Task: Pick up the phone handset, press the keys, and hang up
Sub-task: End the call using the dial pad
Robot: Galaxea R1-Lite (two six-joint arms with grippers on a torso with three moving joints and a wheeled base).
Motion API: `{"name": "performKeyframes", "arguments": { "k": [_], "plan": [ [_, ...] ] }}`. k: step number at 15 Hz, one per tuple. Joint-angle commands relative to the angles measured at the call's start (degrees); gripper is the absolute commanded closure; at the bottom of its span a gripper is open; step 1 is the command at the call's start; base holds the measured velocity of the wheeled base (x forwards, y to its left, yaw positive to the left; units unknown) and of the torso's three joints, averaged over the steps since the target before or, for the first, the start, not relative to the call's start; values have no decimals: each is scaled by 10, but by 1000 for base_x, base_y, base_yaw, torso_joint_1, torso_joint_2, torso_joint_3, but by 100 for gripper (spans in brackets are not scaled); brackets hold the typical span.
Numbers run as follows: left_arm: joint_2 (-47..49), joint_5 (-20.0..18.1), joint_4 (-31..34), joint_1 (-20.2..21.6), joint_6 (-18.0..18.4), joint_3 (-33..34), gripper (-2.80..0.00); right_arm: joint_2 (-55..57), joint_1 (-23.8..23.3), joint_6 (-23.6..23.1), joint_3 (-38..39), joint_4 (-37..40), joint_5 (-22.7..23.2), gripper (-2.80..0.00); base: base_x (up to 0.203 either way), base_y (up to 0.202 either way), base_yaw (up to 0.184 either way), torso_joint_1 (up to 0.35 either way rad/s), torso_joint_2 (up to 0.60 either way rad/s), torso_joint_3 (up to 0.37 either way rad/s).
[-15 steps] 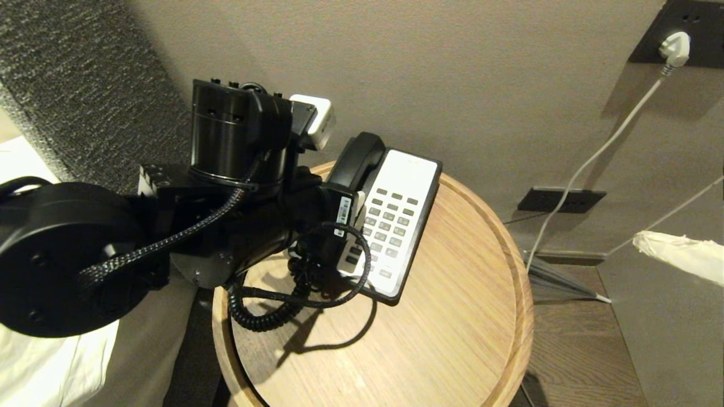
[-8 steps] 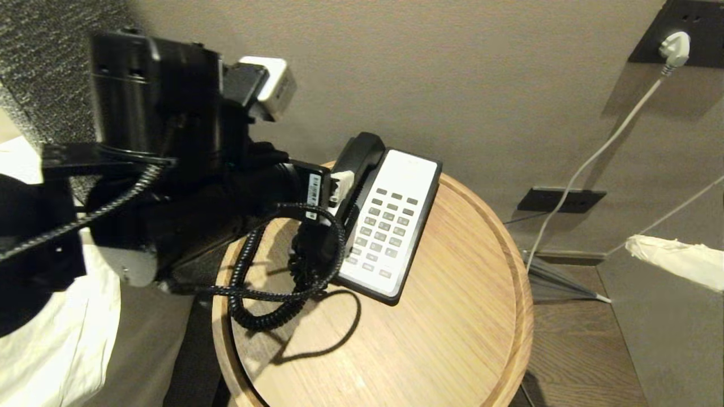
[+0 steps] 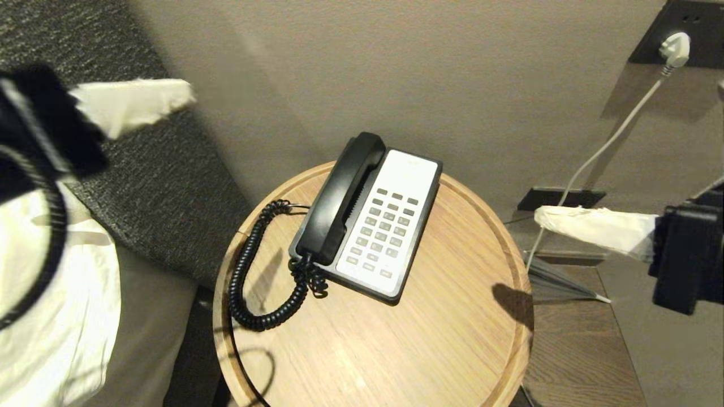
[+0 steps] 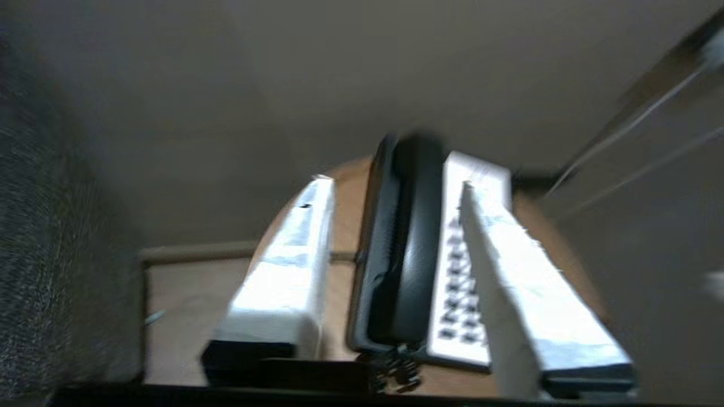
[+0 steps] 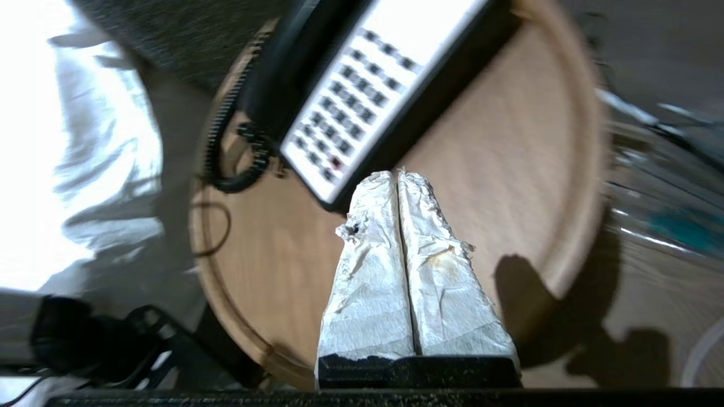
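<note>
Looking at it, the phone handset (image 3: 341, 199) lies cradled lengthwise, well left of the nearer right end effector (image 3: 543, 216), whose fingers are pressed together.

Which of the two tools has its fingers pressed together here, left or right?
The right tool: its taped fingers meet along one seam above the table. The left tool stands spread, with the handset visible through the gap, not held.

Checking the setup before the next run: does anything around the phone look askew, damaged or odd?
Nothing stands out. The phone handset lies seated in its cradle on the phone base, its coiled cord looping loosely on the round wooden table.
</note>
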Motion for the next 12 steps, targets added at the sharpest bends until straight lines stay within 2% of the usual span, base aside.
{"name": "performKeyframes", "arguments": {
  "k": [1, 5, 12],
  "plan": [
    [-110, -15, 2, 20, -36, 0, 0, 90, 24, 0, -47, 0, 16, 0, 0, 0, 0, 0, 0, 0],
    [-197, -58, 7, 56, -64, 68, 0, 179, 38, 0, -61, -29, 33, 0, 0, 0, 0, 0, 0, 0],
    [-237, -61, 11, 58, -76, 103, 0, 234, 38, -4, -57, -37, 25, 0, 0, 0, 0, 0, 0, 0]
  ]
}}
